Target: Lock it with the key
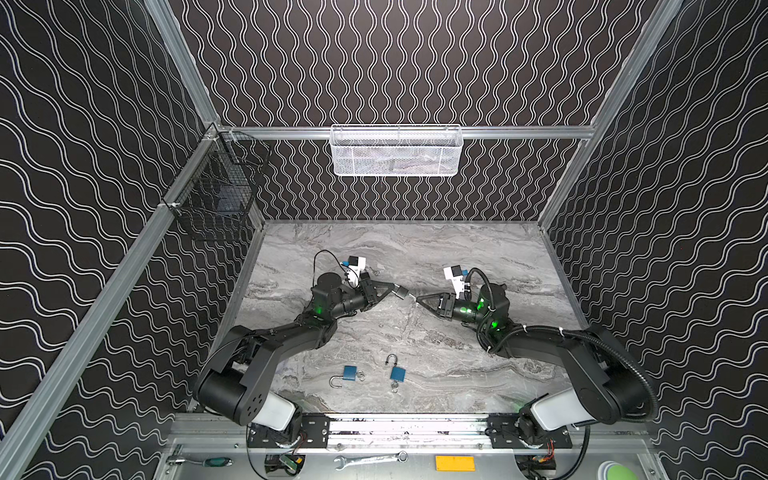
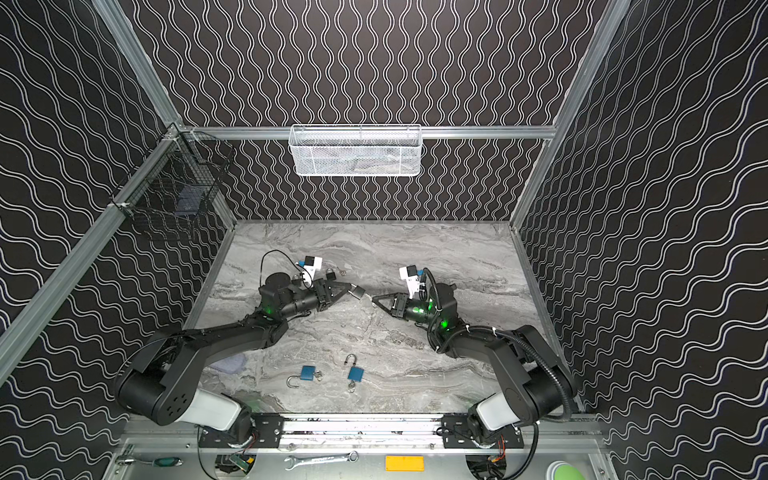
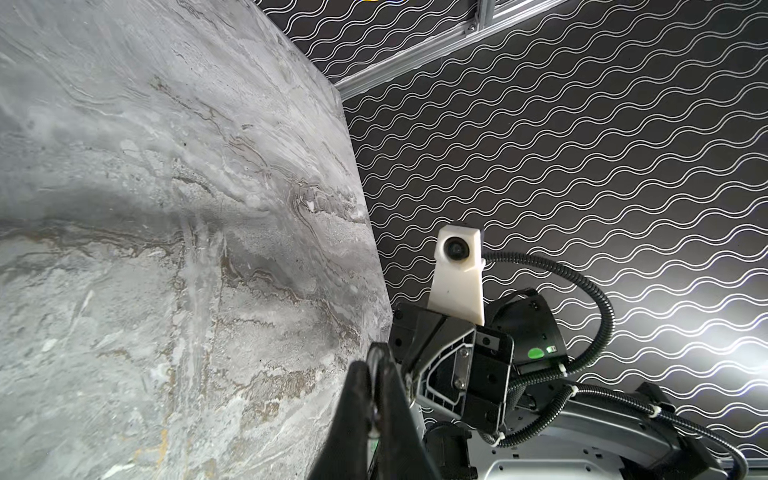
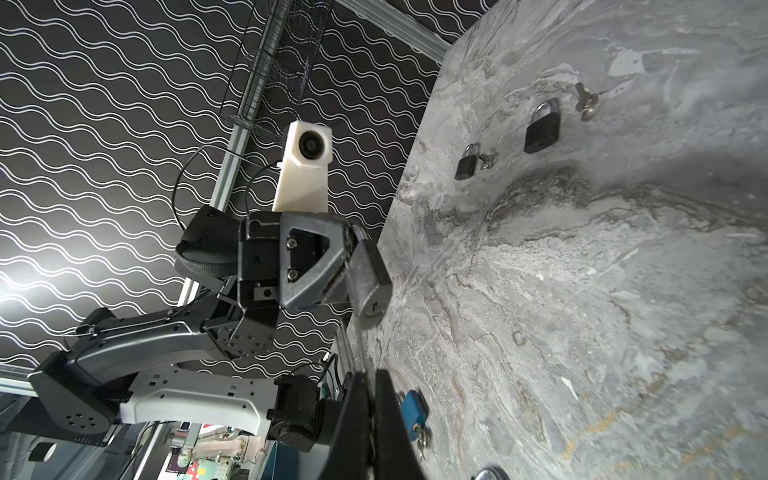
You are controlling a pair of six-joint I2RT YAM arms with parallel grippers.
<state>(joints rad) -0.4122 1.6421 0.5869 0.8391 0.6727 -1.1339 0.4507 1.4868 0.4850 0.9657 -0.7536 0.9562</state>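
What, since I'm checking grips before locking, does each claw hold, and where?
Left claw: dark padlock, by its shackle end. Right claw: apparently a key, by its head.

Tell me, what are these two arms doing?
The left tool is shut on the shackle of a dark padlock, holding it above the table with the keyhole toward the right tool. The right tool is shut on a thin key aimed at that keyhole. Whether it is in yet, I cannot tell.
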